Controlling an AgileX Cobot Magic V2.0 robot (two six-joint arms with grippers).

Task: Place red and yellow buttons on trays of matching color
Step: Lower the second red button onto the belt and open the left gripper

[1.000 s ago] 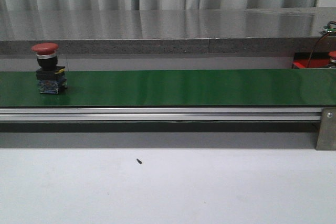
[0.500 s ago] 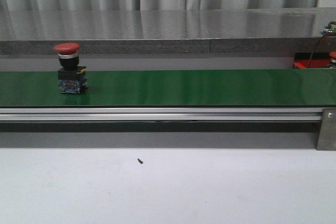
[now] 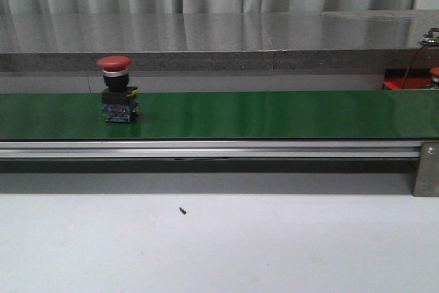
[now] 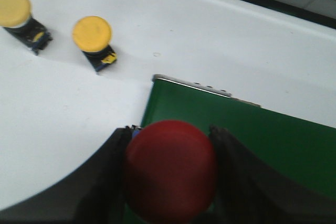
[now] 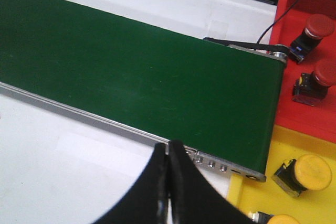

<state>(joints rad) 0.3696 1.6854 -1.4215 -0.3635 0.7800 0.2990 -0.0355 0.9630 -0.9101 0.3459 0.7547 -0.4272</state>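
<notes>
Far left, left wrist view: 2 yellow buttons [image 4: 92, 34] standing on the white tabletop [image 4: 220, 35], apart from each other, near the end of the green belt [image 4: 252, 135] but not on it. Left gripper [image 4: 169, 132] grasping a held red button [image 4: 170, 177], dark fingers [image 4: 105, 182] pressed to either side of the cap (blurred, so contact read from the filled gap). Cap hanging over the belt's end corner; whether base touches belt, cannot tell.

Front view: belt button [image 3: 116, 90], red cap over black and blue base, upright on the left part of the belt [image 3: 274, 114], no gripper near it. Aluminium rail [image 3: 206, 149] along the belt's near edge, pale tabletop [image 3: 240, 252] in front with 1 small dark speck [image 3: 182, 211]. Sliver of red tray [image 3: 393, 84] at the far right edge, behind the belt.

Right wrist view: right gripper [image 5: 169, 182] clenched, fingers pressed together with nothing between, over the tabletop just beside the rail [image 5: 79, 114]. Belt [image 5: 131, 72] ending near the trays. Red tray [image 5: 310, 116] holding 2 tray red buttons [image 5: 318, 25], near each other. Thin black wire [image 5: 273, 22] running past the belt end. Yellow tray [image 5: 252, 198] next to the red one, holding 1 tray yellow button [image 5: 310, 171] plus another cut off by the picture edge.
</notes>
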